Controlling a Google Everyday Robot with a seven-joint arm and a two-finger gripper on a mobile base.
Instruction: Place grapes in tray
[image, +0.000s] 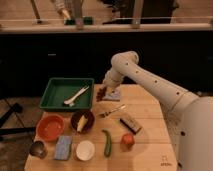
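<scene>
Grapes (101, 93), a dark bunch, hang in our pincer (103, 90), clamped tight on them just off the right rim of the green tray (47, 95), above the wooden worktop (145, 115). We see a pale utensil (76, 95) lying inside the tray. Beside the bunch sits a grey-blue pad (113, 93); nearer us lie a fork (112, 111), an orange bowl (50, 127), a cucumber (107, 143) and a red fruit (128, 140).

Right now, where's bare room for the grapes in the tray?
The gripper, shut on the grapes, hangs just right of the tray. Bare floor flanks the white utensil; the left side is widest. The table's front is crowded.
</scene>
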